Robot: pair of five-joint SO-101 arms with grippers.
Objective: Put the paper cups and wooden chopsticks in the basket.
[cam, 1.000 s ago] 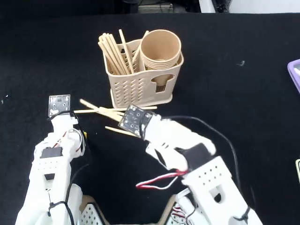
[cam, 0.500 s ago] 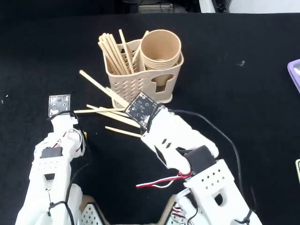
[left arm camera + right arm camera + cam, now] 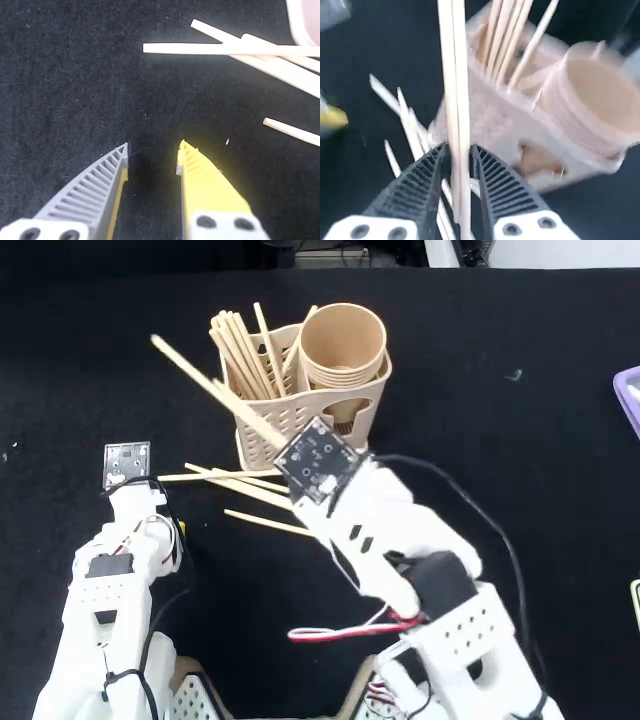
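Chopsticks (image 3: pixel 455 75) clamped in right pincer (image 3: pixel 459 146) — tilted, beside basket (image 3: pixel 300 422).

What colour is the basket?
The basket is beige, with slotted walls. It shows best in the high view.

Looks like a robotics lab bench to me — black cloth over the table (image 3: pixel 560 520), two white arms (image 3: pixel 105 600) with bare wiring (image 3: pixel 335 627) at its near edge.

Black felt table (image 3: pixel 540 470) w/ lint specks (purple item (image 3: pixel 630 392) at edge); white panel (image 3: pixel 560 252) behind.
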